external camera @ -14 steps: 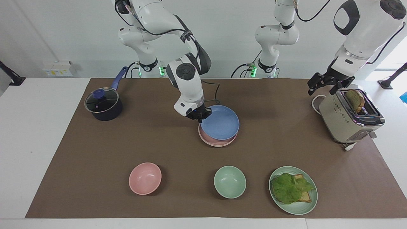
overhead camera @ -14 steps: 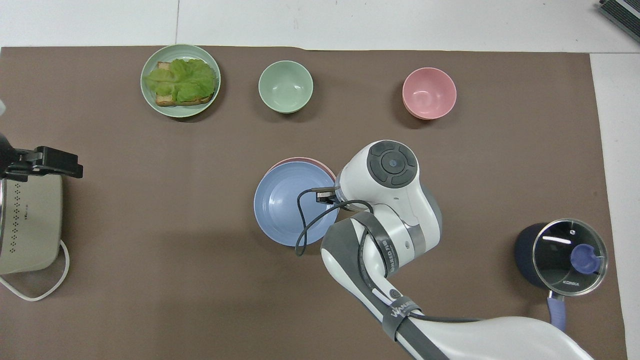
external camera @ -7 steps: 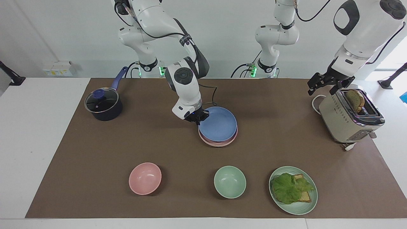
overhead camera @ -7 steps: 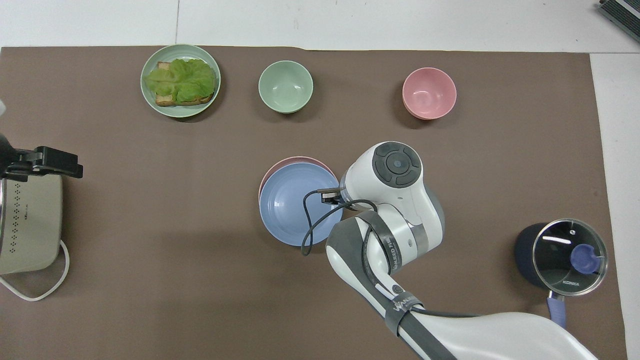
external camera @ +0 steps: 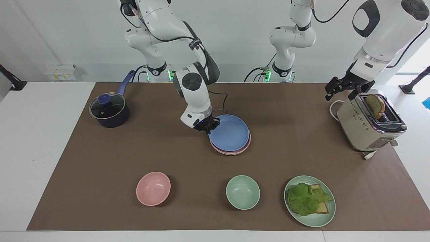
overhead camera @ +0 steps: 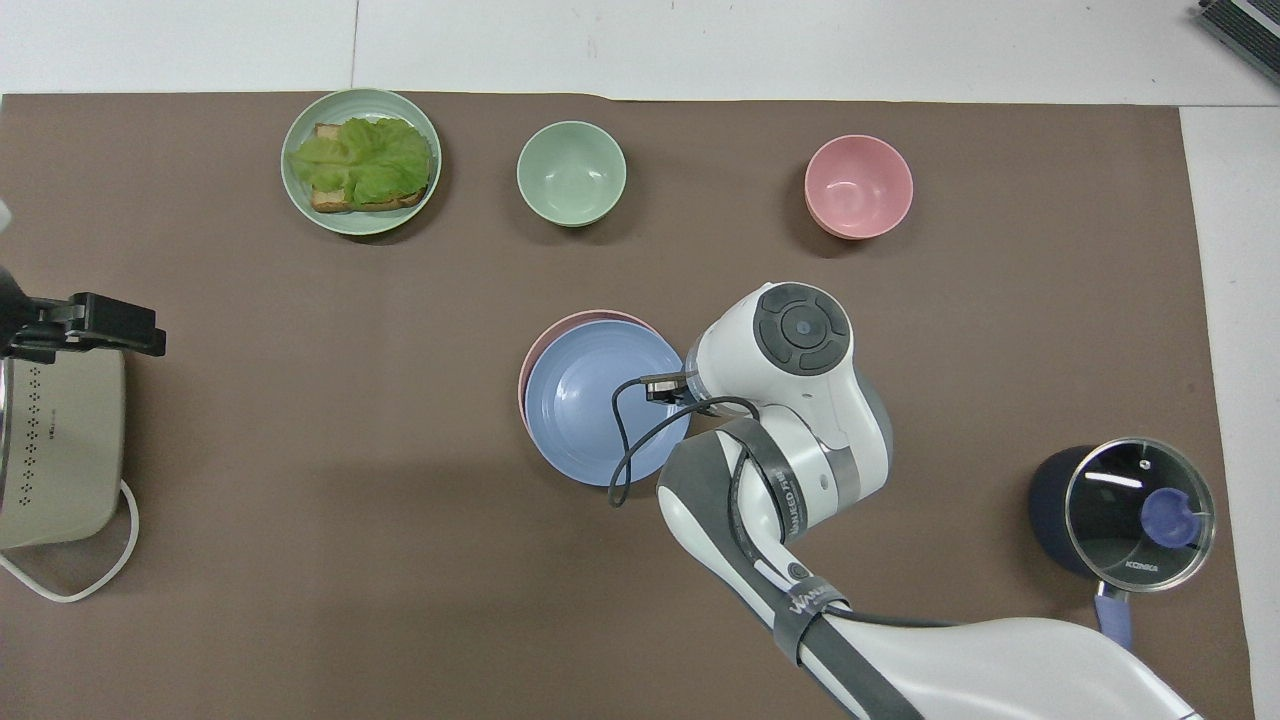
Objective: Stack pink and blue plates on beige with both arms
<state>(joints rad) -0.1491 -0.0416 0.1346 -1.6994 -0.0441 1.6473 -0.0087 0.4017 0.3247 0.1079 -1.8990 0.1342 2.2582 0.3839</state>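
Brown matting covers the table, where the waiting left gripper hangs spread open over the toaster, and the right gripper, grip unclear, meets the 3 o'clock rim of the blue plate, which lies atop the pink plate mid-table.

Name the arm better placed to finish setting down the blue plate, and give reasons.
Right. The right gripper is at the blue plate's rim, over the pink plate; the left gripper hangs open over the toaster.
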